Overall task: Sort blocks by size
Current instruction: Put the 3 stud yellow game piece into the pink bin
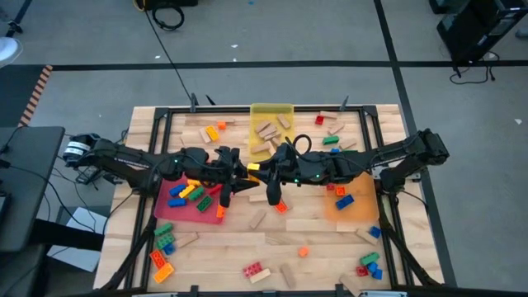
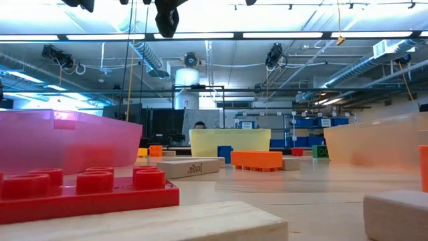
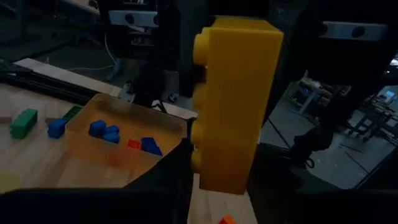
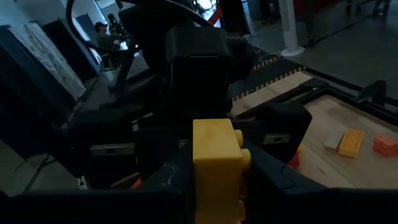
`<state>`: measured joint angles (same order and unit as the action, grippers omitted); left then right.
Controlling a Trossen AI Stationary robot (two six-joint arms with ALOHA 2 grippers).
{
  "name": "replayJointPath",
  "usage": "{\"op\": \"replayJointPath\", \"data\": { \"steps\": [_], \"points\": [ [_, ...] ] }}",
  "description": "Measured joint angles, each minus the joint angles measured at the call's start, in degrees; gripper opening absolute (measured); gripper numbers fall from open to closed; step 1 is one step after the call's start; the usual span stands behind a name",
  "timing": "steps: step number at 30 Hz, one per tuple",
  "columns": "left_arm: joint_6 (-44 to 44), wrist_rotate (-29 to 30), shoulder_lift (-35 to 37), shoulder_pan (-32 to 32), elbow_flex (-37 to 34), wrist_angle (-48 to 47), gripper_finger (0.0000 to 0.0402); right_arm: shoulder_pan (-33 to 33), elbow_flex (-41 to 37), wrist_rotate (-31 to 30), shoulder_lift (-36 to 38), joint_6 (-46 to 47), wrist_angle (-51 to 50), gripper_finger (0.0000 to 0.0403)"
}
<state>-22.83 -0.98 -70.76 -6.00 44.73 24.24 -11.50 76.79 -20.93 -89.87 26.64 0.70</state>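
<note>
High view shows both arms meeting over the middle of the desk (image 1: 272,247), and their dark links cover the spot where the two claws come together, so the fingertips themselves are hard to pick out from above. A small yellow patch between them is all that shows of the yellow brick (image 1: 253,166) there.

Each wrist view makes it plainer. The left claw (image 3: 225,180) has the yellow brick (image 3: 233,102) standing upright between its dark fingers, filling much of that view and hiding most of what lies behind. The right claw (image 4: 214,186) is clamped on the same yellow brick (image 4: 214,168) from the opposite side, with the left arm's dark wrist close in front of it. Both claws grip the one brick, held up above the desk's centre.

From the low view only dark tips of the arms hang in at the top, cut off by the frame, so nothing of the grip can be read there.

The red tray (image 1: 198,210) sits toward the left side with mixed bricks in it, the orange tray (image 1: 355,210) toward the right with blue and red pieces, and the yellow tray (image 1: 272,111) at the far edge holds tan wooden blocks (image 1: 266,130). Loose bricks (image 1: 369,266) lie scattered toward the near corners.
</note>
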Motion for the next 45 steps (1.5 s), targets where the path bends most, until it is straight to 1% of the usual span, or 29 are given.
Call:
{"op": "replayJointPath", "data": {
  "steps": [4,13,19,24,28,33,36,38,41,43,45],
  "points": [
    [-0.24,-0.43,-0.07,-0.07,0.00,0.53,0.0094,-0.08,0.04,0.38,0.09,0.06,-0.36,0.0114],
    [1.30,0.22,-0.07,0.07,-0.02,0.48,0.0099,-0.02,0.07,0.25,0.11,-0.45,-0.81,0.0128],
    [2.92,1.06,0.44,0.35,-0.02,-0.63,0.0109,0.29,0.04,-0.17,0.11,1.21,-3.78,0.0168],
    [3.15,0.73,3.44,1.83,0.02,-6.45,0.0104,0.28,0.02,-1.31,0.79,4.12,-11.22,0.0210],
    [3.05,0.42,9.00,3.72,0.11,-15.27,0.0104,0.19,-0.03,-1.65,1.09,8.22,-17.54,0.0242],
    [-1.53,1.51,17.52,5.60,0.13,-36.57,0.0104,-1.18,-0.09,0.49,1.05,14.92,-25.15,0.0265],
    [-1.32,1.80,21.69,5.50,0.15,-49.92,0.0104,-2.41,-0.09,0.90,1.01,18.28,-28.91,0.0269],
    [-0.78,1.79,22.68,4.65,0.13,-60.41,0.0104,-3.36,-0.08,0.88,1.03,19.98,-29.85,0.0269],
    [-1.70,1.89,21.78,2.82,0.10,-73.97,0.0104,-4.89,-0.09,0.88,1.03,22.00,-30.30,0.0264],
    [-1.75,2.22,19.91,1.29,0.07,-79.66,0.0104,-6.03,-0.09,0.79,1.03,23.07,-30.21,0.0261],
    [-1.60,2.36,17.68,-0.07,0.02,-82.79,0.0104,-7.27,-0.09,-0.13,1.03,24.39,-30.17,0.0257]
  ]
}}
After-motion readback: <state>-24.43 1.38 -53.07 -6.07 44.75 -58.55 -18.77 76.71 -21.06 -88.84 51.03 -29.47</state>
